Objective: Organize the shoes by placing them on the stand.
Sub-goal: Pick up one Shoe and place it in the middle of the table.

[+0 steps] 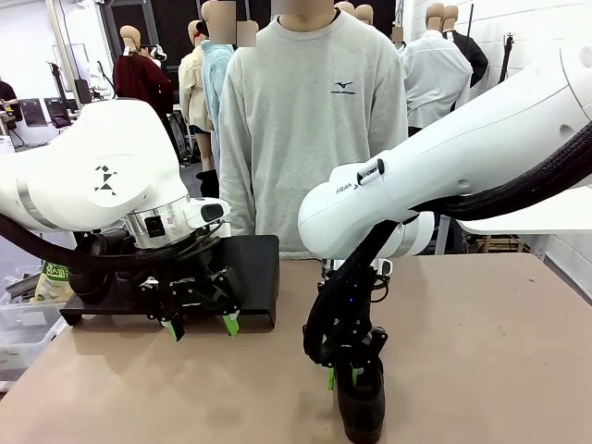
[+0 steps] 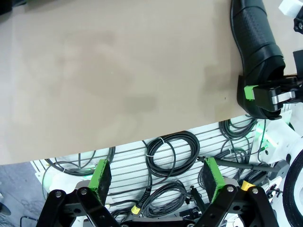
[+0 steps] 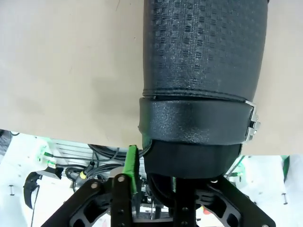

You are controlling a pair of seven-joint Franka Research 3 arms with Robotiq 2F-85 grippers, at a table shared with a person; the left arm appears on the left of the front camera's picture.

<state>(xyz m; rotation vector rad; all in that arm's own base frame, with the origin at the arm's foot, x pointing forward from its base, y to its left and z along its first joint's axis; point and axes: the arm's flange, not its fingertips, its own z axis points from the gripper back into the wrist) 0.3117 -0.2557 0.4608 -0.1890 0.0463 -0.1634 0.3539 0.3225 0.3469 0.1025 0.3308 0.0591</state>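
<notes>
One black shoe [image 1: 363,412] lies at the table's front edge near the middle, its heel sticking out past the edge [image 3: 203,61]. My right gripper [image 1: 342,376] straddles the heel wall: one green pad [image 3: 131,163] sits just outside it and the other finger reaches inside the shoe. I cannot tell whether the pads press on the wall. The left wrist view shows the same shoe [image 2: 255,38] with that pad [image 2: 249,92] at its heel. The black stand [image 1: 254,268] sits at the left rear. My left gripper [image 1: 203,326] hangs open and empty in front of it [image 2: 156,170].
A person in a grey sweatshirt [image 1: 310,120] stands at the far side, behind the stand. A clear bin [image 1: 18,324] sits off the table's left end. Cable coils [image 2: 168,151] lie below the front edge. Bare tabletop [image 1: 490,333] stretches to the right.
</notes>
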